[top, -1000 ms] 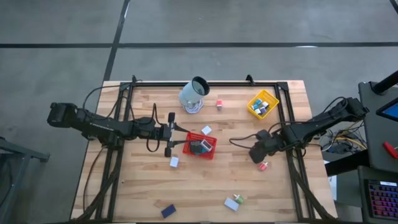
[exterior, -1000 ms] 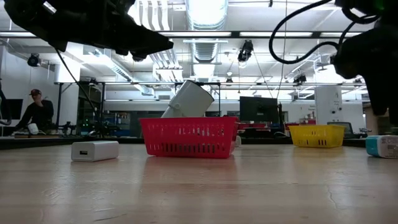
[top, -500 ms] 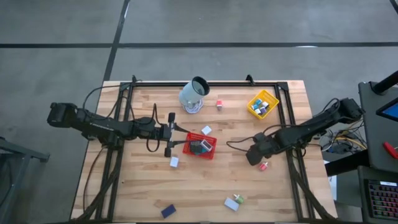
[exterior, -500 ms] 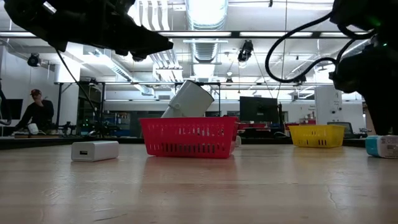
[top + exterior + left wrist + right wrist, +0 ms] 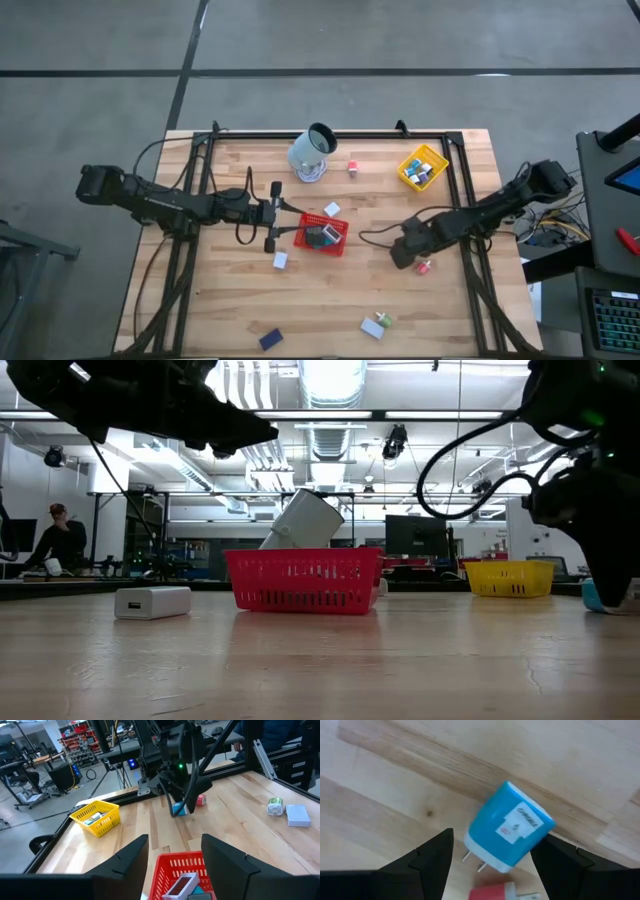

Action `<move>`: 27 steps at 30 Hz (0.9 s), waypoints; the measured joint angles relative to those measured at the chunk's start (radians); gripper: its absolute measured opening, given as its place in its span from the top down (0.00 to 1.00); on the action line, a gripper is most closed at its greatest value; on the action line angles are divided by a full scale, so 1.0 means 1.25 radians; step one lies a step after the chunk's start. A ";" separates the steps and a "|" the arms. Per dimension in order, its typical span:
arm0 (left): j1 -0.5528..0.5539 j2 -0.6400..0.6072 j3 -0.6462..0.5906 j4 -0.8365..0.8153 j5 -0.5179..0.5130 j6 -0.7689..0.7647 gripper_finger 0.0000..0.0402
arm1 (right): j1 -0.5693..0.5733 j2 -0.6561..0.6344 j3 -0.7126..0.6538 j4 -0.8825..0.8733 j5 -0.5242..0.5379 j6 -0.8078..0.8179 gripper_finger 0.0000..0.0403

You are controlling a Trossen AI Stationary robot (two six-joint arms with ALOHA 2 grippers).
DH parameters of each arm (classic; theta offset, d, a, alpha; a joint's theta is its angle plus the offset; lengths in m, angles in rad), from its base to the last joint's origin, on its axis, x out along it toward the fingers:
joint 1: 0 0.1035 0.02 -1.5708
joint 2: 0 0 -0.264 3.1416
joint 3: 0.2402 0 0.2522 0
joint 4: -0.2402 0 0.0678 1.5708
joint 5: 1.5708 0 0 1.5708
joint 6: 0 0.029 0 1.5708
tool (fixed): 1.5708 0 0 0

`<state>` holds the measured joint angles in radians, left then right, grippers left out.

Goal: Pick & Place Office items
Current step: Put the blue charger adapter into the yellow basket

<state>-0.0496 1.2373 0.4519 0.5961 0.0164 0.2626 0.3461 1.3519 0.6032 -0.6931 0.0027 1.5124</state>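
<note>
The right end effector point(image 5: 490, 865) hangs low over the bench point(image 5: 230, 300), its fingers spread wide on either side of a blue charger block point(image 5: 510, 827) that lies on the wood, not gripped, with a pink-red block point(image 5: 502, 893) just beside it. The left end effector point(image 5: 172, 857) hovers above the red mesh tray point(image 5: 322, 234), fingers apart and empty; a white flat item point(image 5: 181, 886) lies inside the tray.
</note>
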 joint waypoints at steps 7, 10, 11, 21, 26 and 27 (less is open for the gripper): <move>0.000 0.000 0.000 0.000 0.002 0.005 0.54 | -0.006 -0.001 0.000 0.012 0.027 0.005 0.38; 0.000 0.000 0.000 0.000 0.002 0.005 0.54 | -0.006 0.000 0.000 0.013 0.037 0.011 0.38; 0.000 0.000 0.000 0.000 0.002 0.005 0.54 | -0.006 0.000 0.000 0.014 0.040 0.014 0.38; 0.000 0.000 0.000 0.000 0.002 0.005 0.54 | -0.005 0.000 -0.003 0.015 0.067 0.014 0.49; 0.000 0.000 0.000 0.000 0.002 0.005 0.54 | -0.005 0.000 -0.009 0.016 0.070 -0.008 0.60; 0.000 0.000 0.000 0.000 0.002 0.005 0.54 | -0.005 -0.001 -0.010 0.016 0.070 -0.015 0.62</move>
<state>-0.0495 1.2373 0.4519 0.5964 0.0186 0.2695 0.3405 1.3505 0.5910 -0.6732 0.0903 1.4931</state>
